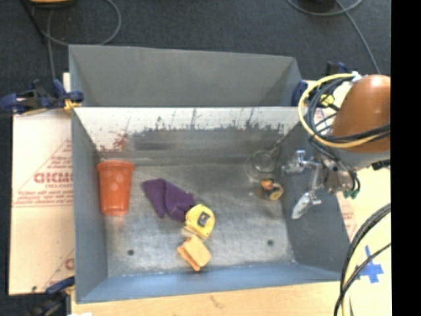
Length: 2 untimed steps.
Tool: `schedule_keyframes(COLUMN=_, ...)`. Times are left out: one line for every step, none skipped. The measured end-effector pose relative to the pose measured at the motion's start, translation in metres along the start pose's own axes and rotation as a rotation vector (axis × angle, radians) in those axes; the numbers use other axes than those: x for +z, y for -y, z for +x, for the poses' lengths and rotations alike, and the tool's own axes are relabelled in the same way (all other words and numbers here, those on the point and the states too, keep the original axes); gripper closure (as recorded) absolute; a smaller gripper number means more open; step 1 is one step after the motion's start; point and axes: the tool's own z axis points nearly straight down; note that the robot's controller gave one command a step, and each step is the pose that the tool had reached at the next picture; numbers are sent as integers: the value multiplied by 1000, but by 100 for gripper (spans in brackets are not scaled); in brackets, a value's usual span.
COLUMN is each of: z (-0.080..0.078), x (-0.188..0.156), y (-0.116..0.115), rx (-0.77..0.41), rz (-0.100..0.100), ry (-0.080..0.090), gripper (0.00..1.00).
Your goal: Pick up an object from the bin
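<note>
My gripper point(299, 183) hangs at the bin's right side, above the sloping right wall. It is open, its two metal fingertips point(302, 206) spread wide with nothing between them. Just to its left on the bin floor lies a small orange and dark thing point(270, 189). Beside that, toward the back, stands a clear glass cup point(261, 164). Neither touches the fingers.
An orange plastic cup point(115, 186) lies at the left. A purple cloth point(167, 198) is near the middle, with a yellow tape measure point(200, 220) and a tan and orange block point(194, 253) in front of it. The arm's orange cover and cables sit over the right rim.
</note>
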Motion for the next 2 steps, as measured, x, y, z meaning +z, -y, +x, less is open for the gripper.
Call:
schedule_keyframes(z=-34, x=-7, y=-27, rx=-66, rz=-7, ry=-14, gripper=0)
schedule_keyframes(z=-46, x=15, y=-17, rx=-28, rz=-2, ry=5, gripper=0)
